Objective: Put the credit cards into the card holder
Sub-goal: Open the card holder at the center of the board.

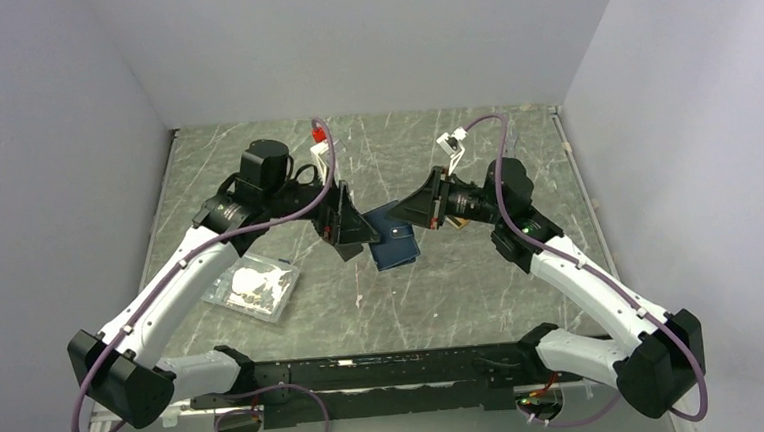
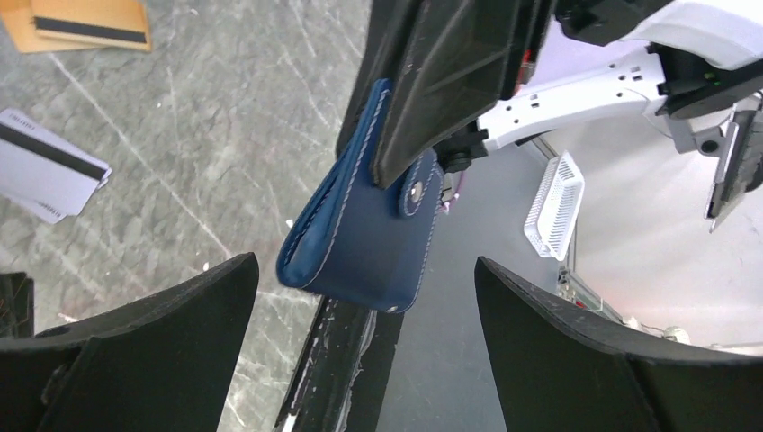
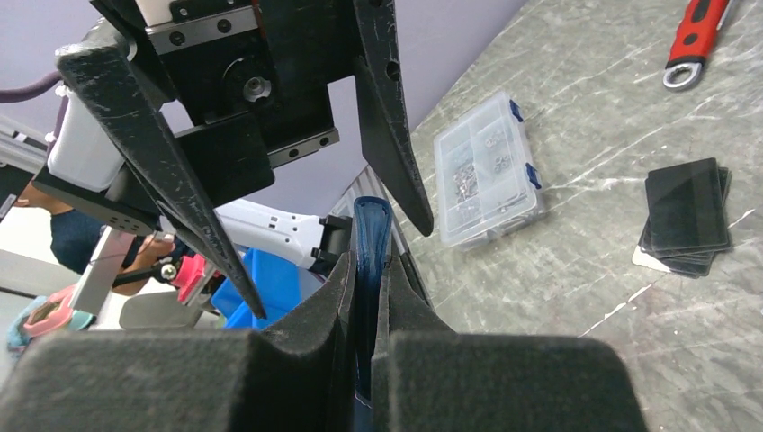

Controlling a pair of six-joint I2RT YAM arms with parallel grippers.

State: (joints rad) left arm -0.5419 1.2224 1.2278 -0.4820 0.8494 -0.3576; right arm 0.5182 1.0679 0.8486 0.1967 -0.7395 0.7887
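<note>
From above, the right pincer [image 1: 420,207] is clamped on one end of the card holder [image 1: 396,243], holding it off the desk [image 1: 433,303]. Facing it is the left pincer [image 1: 347,226], whose fingers stand wide apart and grip nothing. The two are so near that a careless approach could knock them together. In the left wrist view, the holder hangs just ahead of the left pincer, in line with the gap between its fingers. It is folded, and the snap tab looks fastened. A tug at that tab would likely pull against a narrow hold, and the holder could twist or slip free and drop. The silver-white card [image 2: 49,166] and the orange-gold card [image 2: 90,22] lie on the desk well beyond and to the left of that pincer, so none is inside yet. In the right wrist view, the right pincer's pads pinch only the holder's thin edge, which stands up between them. Too hard a squeeze may keep the pockets shut. The black card [image 3: 688,207] lies flat on the desk well to that pincer's right, and a card that thin and flat will probably be hard to pick up.
</note>
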